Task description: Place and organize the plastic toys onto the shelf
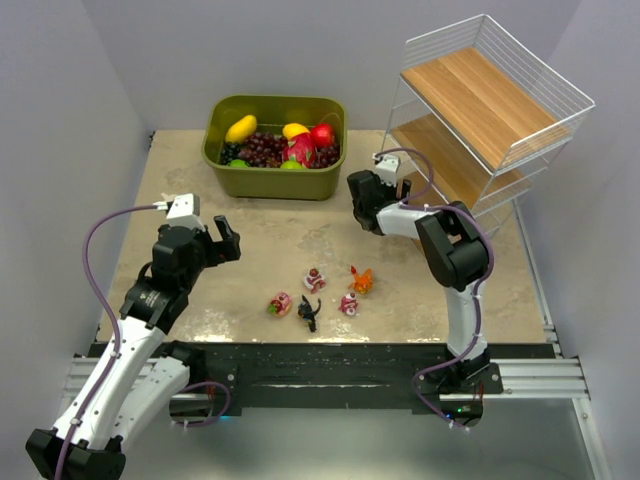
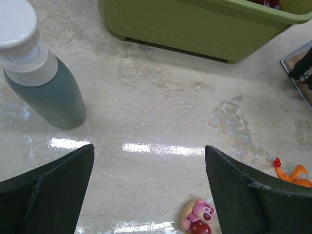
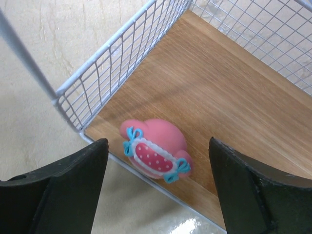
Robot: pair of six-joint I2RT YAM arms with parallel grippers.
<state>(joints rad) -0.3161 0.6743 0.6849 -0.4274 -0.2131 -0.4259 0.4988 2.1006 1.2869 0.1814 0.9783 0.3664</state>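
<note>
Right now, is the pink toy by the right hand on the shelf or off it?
On: the pink toy rests on the shelf, on wood inside its wire rim.

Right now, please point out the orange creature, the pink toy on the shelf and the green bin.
orange creature (image 1: 361,280): top external view, its body.
pink toy (image 3: 154,157): right wrist view, its dotted patch.
green bin (image 2: 195,24): left wrist view, its outer wall.

Left wrist view, we log orange creature (image 2: 293,174) cut at right edge, pink bear toy (image 2: 199,218) clipped at bottom edge, green bin (image 2: 195,24) running past top edge
</note>
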